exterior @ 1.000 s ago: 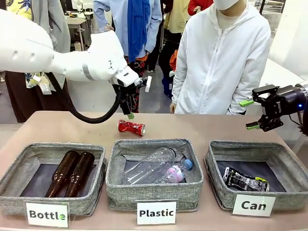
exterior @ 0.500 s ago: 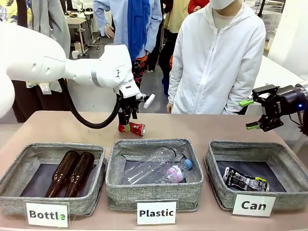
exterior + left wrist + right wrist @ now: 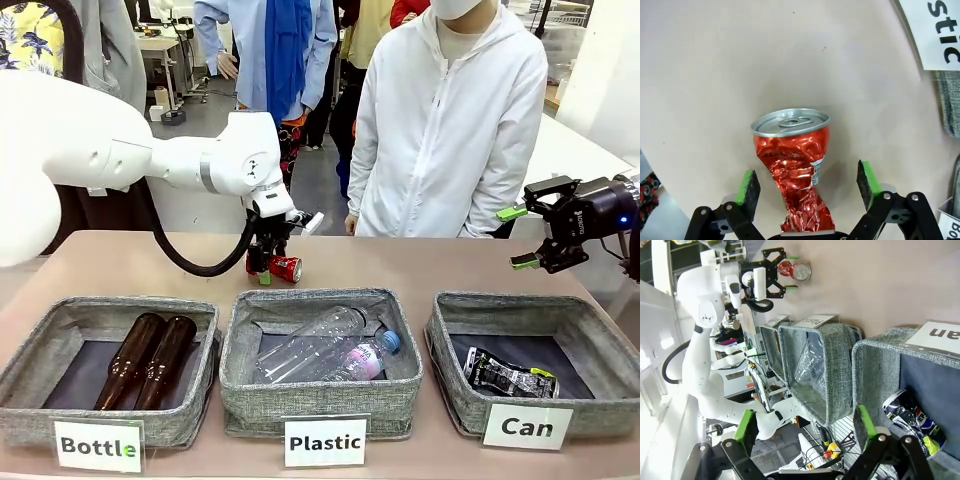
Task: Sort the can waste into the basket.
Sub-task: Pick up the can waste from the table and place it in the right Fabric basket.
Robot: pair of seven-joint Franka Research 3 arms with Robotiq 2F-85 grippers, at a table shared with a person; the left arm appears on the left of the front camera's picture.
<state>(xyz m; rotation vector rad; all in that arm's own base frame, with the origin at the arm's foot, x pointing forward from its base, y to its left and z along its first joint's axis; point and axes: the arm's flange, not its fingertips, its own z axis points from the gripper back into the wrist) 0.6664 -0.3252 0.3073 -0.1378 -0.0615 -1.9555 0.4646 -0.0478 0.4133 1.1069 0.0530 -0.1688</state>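
one red can lies between left tool pads.

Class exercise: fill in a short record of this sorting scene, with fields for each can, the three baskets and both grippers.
red can: crushed red can lying on the table behind the Plastic basket
black and silver can: black and silver can lying inside the Can basket
Bottle basket: Bottle basket holds two brown bottles
Plastic basket: holds clear plastic bottles
left gripper: left gripper down at the red can, jaws either side, pads not touching
right gripper: right gripper open, above the Can basket's far edge
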